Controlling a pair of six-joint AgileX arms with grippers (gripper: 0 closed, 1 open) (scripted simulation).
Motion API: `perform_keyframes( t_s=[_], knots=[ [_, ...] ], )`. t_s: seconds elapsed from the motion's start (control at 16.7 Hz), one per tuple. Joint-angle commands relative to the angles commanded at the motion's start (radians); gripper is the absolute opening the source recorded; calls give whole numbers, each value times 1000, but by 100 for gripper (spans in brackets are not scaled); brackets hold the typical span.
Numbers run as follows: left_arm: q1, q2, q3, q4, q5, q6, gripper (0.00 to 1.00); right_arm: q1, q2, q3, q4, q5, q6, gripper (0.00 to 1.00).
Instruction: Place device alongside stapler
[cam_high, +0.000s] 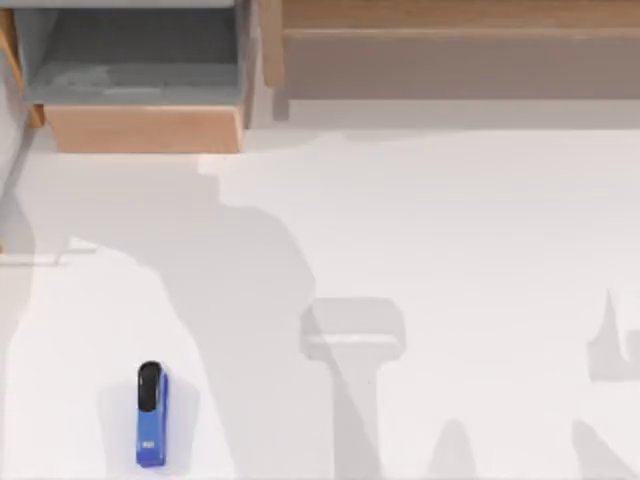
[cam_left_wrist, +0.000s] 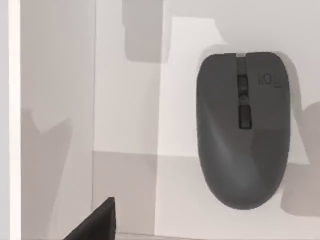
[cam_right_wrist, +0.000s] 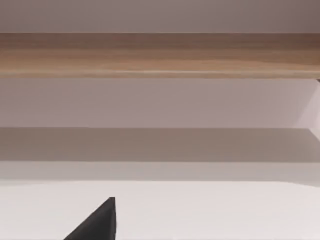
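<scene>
Item: small, narrow blue stapler with a rounded black end (cam_high: 151, 415), lying flat on the white table (cam_high: 450, 230) near the front edge at the table's left, well apart from everything else; long axis running front to back, black end toward the rear. Item: dark grey, oval wireless mouse with a scroll wheel (cam_left_wrist: 243, 127), taken to be the device of the task; recorded in the left wrist view, resting flat on a white surface, untouched, its long axis running along the line of the wheel. Where it lay relative to the stapler could not be told. Item: open light-wood drawer with a grey interior (cam_high: 140, 125), at the table's rear left. Item: long light-wood shelf edge (cam_right_wrist: 160, 55), facing the right wrist camera. Arms: the left arm's camera looked down on the mouse, so the left arm was judged the nearer and the likely one to grasp it; the right arm appeared idle, aimed at the shelf. Finger spread on either gripper could not be told.
</scene>
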Motion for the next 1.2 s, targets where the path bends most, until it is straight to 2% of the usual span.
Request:
perform_keyframes(
  t_s=[0.42,1.2],
  knots=[
    [-2,286,160,-81,30,-71,100,0,0,0,0,0,0,100],
    [1,305,144,-54,35,-71,100,0,0,0,0,0,0,100]
  ],
)
